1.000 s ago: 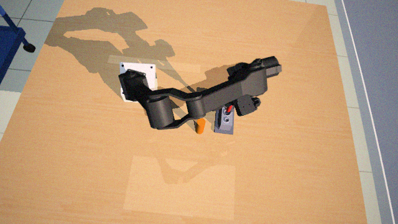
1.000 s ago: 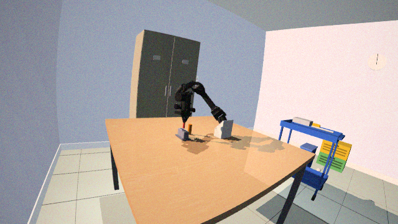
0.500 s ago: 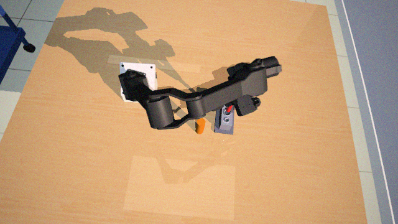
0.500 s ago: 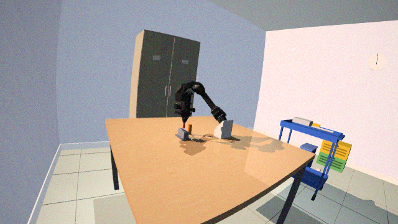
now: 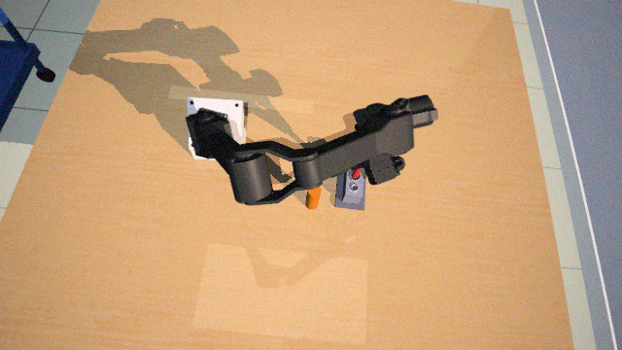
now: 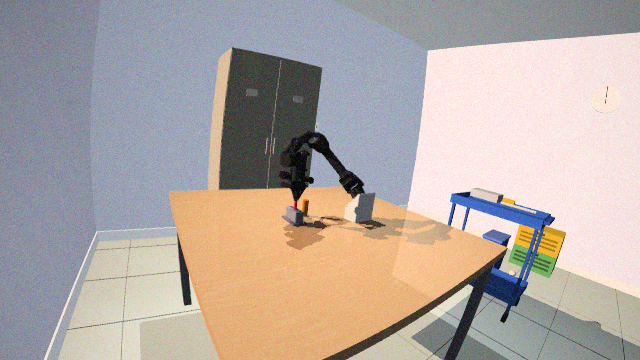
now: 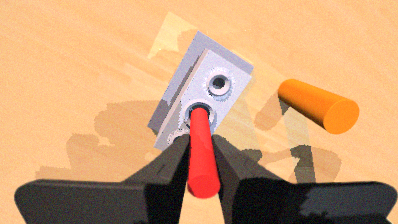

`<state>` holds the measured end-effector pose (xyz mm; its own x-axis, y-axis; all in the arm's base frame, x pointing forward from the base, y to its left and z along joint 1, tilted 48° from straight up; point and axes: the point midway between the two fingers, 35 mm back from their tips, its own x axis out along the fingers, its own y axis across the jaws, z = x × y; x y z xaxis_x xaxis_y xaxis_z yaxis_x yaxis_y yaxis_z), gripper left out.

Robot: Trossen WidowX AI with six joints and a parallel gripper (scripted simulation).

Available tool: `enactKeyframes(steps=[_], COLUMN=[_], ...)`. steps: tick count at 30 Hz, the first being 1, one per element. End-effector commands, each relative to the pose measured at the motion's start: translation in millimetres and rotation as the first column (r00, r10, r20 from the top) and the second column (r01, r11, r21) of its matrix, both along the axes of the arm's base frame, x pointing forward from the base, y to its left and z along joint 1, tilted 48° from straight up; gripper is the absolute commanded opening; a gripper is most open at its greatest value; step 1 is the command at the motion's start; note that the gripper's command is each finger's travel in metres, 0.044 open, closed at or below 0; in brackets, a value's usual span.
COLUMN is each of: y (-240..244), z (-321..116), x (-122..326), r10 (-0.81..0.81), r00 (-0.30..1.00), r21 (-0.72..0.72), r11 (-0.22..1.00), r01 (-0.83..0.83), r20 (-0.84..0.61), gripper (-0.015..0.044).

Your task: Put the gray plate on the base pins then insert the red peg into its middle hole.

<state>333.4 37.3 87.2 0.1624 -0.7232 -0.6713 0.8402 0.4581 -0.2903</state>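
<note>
The gray plate (image 7: 207,65) (image 6: 294,217) lies on top of the base (image 7: 182,77), looking flat, with a ring-shaped pin top in its far hole. The near pin is partly hidden by a finger. My gripper (image 7: 200,140) (image 6: 296,199) is shut on the red peg (image 7: 204,170) (image 5: 357,173) (image 6: 295,205), just above the plate. The peg's lower end is at the middle hole, and a dark crescent of the hole shows beyond it. How deep the tip sits in the hole cannot be told. The top view hides the fingers behind the arm.
An orange cylinder (image 7: 317,105) (image 5: 313,199) (image 6: 305,207) stands on the table beside the base, a short gap away. The arm's white mount (image 5: 216,103) (image 6: 367,207) is farther off on the same table. A blue cart (image 6: 500,207) stands on the floor beyond the table.
</note>
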Motion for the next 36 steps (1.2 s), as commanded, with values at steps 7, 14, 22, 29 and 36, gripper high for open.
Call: enactKeyframes(steps=[7,14,22,29,36], y=[0.9,0.4,-0.6,-1.2,-1.1], z=[0.7,0.3,-0.4,-1.0,-0.7], x=[0.0,0.2,1.3,1.1,0.9], r10=[0.000,0.000,0.000,0.000,-0.003], r00=[1.000,1.000,1.000,1.000,1.000], r21=[0.001,0.001,0.000,0.000,0.002], r11=[1.000,1.000,1.000,1.000,1.000], r01=[0.000,0.000,0.000,0.000,0.003], r20=[0.001,0.001,0.001,0.001,0.003], gripper=[0.0000,0.0000,0.0000,0.0000,0.0000])
